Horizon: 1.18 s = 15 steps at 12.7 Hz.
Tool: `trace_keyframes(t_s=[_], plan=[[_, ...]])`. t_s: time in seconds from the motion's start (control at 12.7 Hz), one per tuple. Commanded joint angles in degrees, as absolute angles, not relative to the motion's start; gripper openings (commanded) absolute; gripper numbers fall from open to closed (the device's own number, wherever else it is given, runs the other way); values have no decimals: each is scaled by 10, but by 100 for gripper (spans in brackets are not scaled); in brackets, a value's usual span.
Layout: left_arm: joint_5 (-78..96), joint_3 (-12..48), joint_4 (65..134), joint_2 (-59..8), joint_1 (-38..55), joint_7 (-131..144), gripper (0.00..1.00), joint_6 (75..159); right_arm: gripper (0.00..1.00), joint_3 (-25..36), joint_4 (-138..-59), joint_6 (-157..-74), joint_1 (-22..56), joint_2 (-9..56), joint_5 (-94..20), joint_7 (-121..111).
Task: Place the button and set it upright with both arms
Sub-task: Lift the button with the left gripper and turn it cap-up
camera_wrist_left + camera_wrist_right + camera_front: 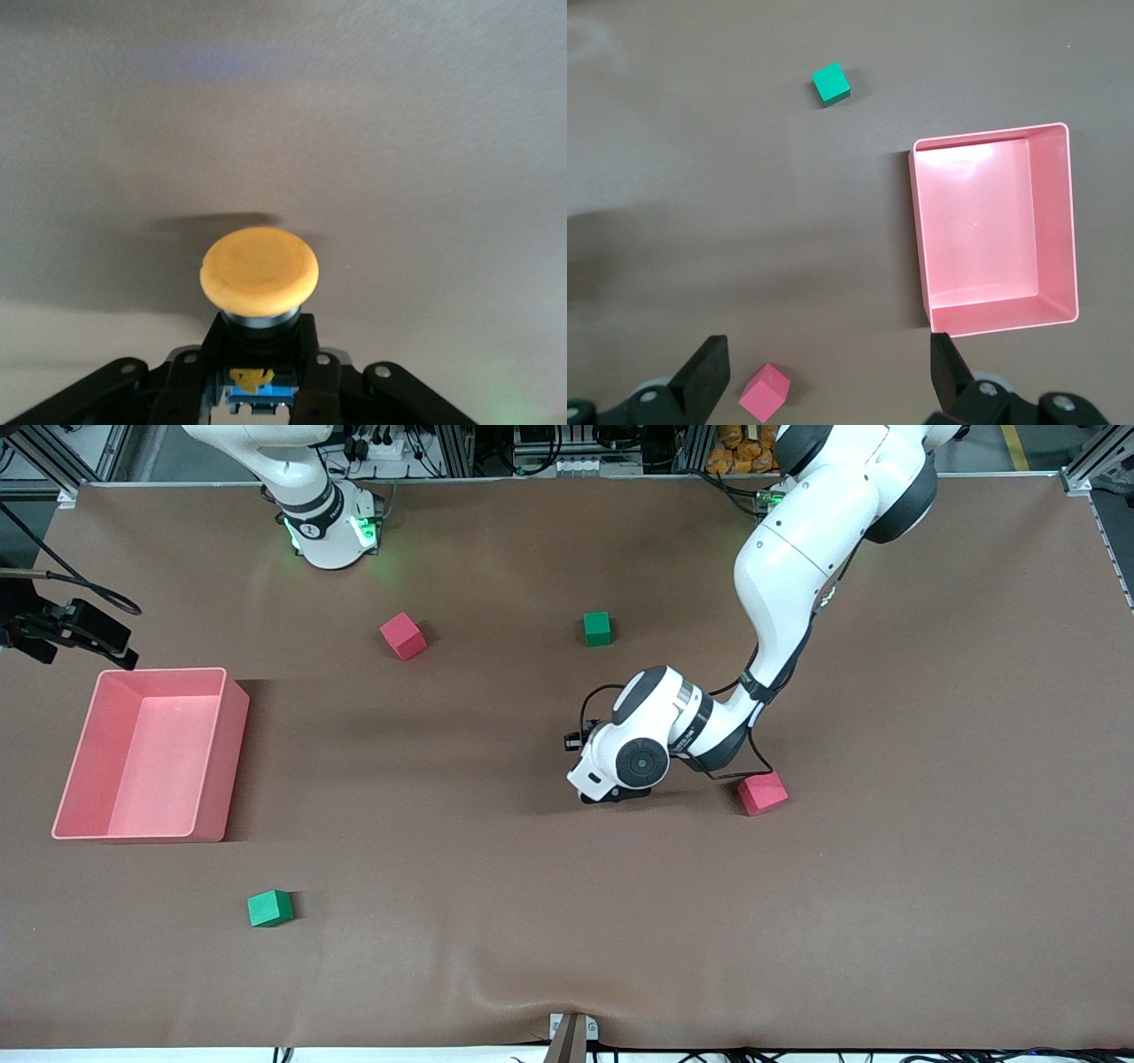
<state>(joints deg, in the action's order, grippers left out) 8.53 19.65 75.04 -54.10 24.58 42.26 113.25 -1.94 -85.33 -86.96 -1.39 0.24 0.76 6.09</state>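
Gripping the button (259,271) — left pincer (257,390); bin (221,744) bare.

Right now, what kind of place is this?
Probably a robotics lab test bench: two white arms bolted at a brown-covered table, aluminium framing and cables along its edge, plus foam cubes and a pink bin as props.

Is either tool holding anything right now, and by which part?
The left tool grips the button by its black body, below the orange cap. The right tool is open and empty, above the table.
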Motion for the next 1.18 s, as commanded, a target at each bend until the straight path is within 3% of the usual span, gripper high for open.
trace_keyframes(t_s=[0.0,0.32,0.71,1.11], plan=[[81,187,749,-507,272,471,0,1164,100,-32,-868,-871,-29,-12,10,53],[-2,187,748,-483,304,590,0,1236,100,-32,-868,-871,-29,-12,10,53],[-216,137,752,-491,416,793,0,1345,100,-32,-868,-872,-29,-12,9,53],[-452,123,760,-506,470,1039,0,1347,100,-32,-868,-873,-29,-12,9,53]])
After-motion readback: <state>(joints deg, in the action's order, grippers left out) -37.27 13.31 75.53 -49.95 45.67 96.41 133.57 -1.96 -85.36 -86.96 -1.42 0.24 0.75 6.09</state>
